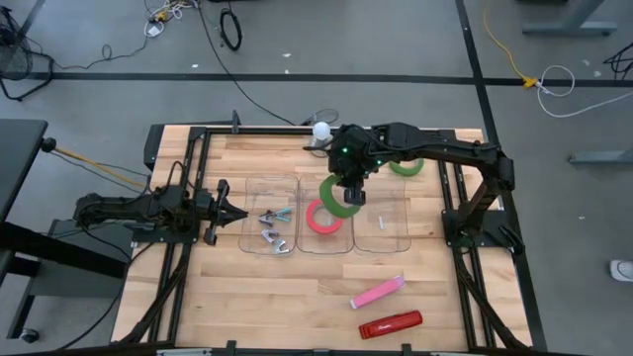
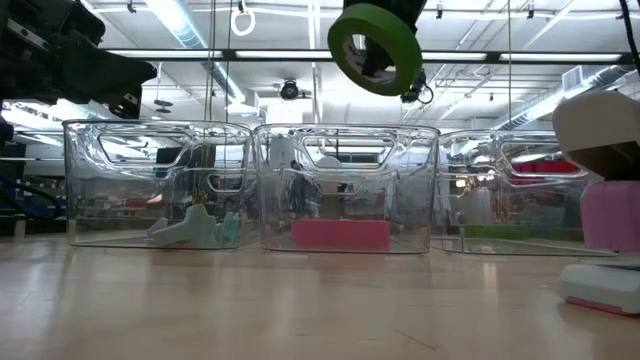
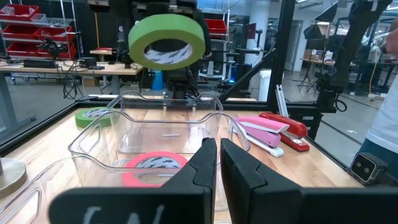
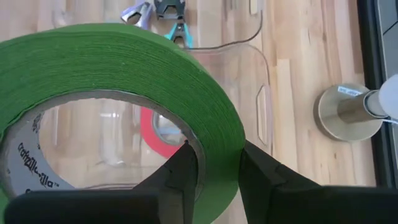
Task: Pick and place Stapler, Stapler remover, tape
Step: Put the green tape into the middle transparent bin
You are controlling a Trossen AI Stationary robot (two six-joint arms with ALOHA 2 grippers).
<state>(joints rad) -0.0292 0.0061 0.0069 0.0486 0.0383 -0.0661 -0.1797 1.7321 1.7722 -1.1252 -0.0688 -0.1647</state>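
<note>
Your right gripper [image 1: 346, 191] pinches the green tape [image 1: 338, 197] through its wall, one finger inside the ring and one outside, and holds it in the air above the middle bin [image 1: 326, 245], well clear of the rim. A red tape roll [image 1: 322, 218] lies flat in that bin. The left bin [image 1: 269, 247] holds staple removers [image 1: 273, 229]; the right bin [image 1: 384, 243] holds a small light-coloured item. Another green roll [image 1: 406, 166] lies on the table behind the bins. The pink stapler [image 1: 377, 293] and red stapler [image 1: 390, 324] lie near the front edge, close together. Your left gripper [image 1: 235, 213] waits left of the bins, fingers pressed nearly together, holding nothing.
</note>
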